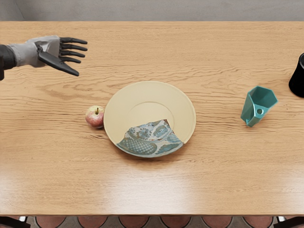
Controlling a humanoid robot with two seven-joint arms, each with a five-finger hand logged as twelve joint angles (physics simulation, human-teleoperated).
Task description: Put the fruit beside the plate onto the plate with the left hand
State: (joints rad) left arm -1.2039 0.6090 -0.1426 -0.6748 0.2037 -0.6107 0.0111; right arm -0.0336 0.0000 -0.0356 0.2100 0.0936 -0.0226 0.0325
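A small red and yellow apple (95,116) stands upright on the table, touching the left rim of a cream plate (142,97). The plate has a blue patterned patch on its near part. My left hand (66,53) hovers at the far left of the table, well behind and left of the apple. Its fingers are spread flat and hold nothing. A dark shape (298,76) at the right edge may be part of the right arm; no hand shows there.
A teal cup (257,105) stands upright on the right side of the table, well apart from the plate. The wooden table (152,185) stretches wide in front of the plate, and its near edge runs along the bottom.
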